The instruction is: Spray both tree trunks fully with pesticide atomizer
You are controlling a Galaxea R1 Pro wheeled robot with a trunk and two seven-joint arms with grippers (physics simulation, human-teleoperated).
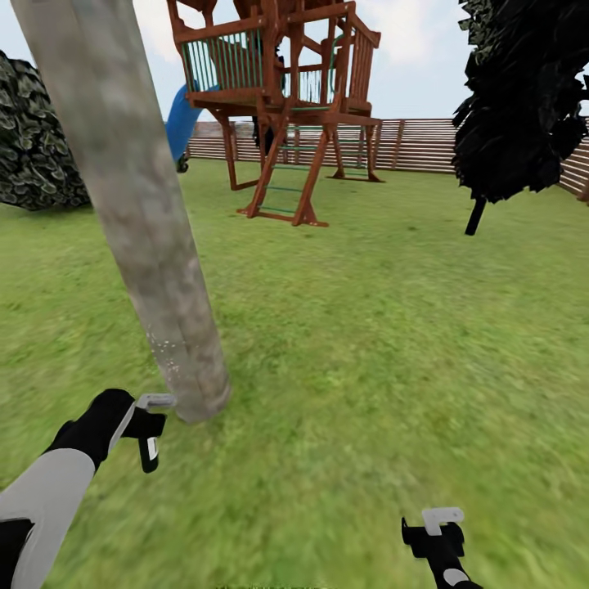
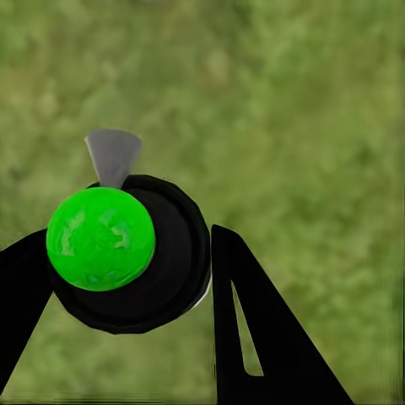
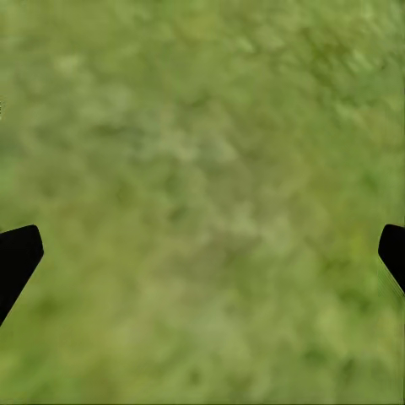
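We're standing in the garden with the atomizer [image 2: 126, 253] already off the floor [image 1: 368, 343]: the left wrist view is showing the left claw [image 2: 126, 278] clamped around its black round body, one finger on each side, green cap facing the camera and a grey nozzle tip poking out past it over the grass. In the head view the left claw [image 1: 147, 425] is sitting low, just beside the base of the near tree trunk [image 1: 139, 221], the thick mottled grey-tan column leaning across the left of the frame. We're seeing a patch of pale speckles low on that trunk; it's probably spray landing, though the render is too coarse to be sure. Most of the trunk above that patch is looking bare, so we're judging coverage of this tree as barely started at best. A second tree is in view here; beyond the lawn there's a wooden play tower [image 1: 286, 106], the slat fence [image 1: 417, 143] and a black-leaved cypress [image 1: 515, 98]. The right claw [image 1: 438, 532] is hanging idle over grass, its fingers spread wide with nothing between them in the right wrist view. So pickup is done; left is spraying this trunk fully, then the other tree.
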